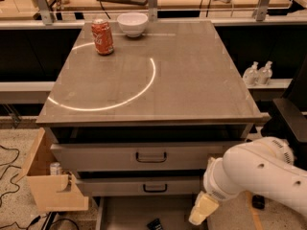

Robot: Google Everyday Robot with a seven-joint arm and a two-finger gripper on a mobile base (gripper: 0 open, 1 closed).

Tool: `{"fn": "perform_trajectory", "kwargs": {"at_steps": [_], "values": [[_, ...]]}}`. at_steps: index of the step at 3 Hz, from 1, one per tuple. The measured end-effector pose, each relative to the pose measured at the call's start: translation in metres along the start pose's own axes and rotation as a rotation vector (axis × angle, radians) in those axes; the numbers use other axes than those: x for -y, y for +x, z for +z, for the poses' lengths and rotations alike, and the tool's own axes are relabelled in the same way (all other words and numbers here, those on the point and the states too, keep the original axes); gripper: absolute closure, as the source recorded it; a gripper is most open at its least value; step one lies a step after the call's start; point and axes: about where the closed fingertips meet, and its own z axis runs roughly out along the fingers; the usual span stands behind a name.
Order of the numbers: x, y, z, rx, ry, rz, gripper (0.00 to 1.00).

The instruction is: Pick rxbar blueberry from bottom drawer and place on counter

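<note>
The rxbar blueberry (pixel 154 224) lies as a small dark bar on the grey floor of the open bottom drawer (pixel 127 213), at the lower edge of the view. My white arm comes in from the lower right. My gripper (pixel 203 209) shows as a cream-coloured end piece at the drawer's right side, to the right of the bar and apart from it. The counter (pixel 187 80) is the glossy grey-brown top above, with a white arc of light across it.
A red soda can (pixel 102 36) and a white bowl (pixel 133 24) stand at the counter's back left. Two shut drawer fronts with black handles (pixel 151 156) sit above the open drawer. A wooden box (pixel 48 188) stands on the floor at left, and two bottles (pixel 258 73) on a ledge at right.
</note>
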Motion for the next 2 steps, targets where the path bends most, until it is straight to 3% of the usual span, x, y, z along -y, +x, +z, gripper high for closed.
{"fn": "perform_trajectory", "kwargs": {"at_steps": [1,2], "values": [[-0.006,0.008,0.061,0.036,-0.006,0.043,0.0],[-0.016,0.045,0.121,0.035,0.025,0.142,0.0]]}}
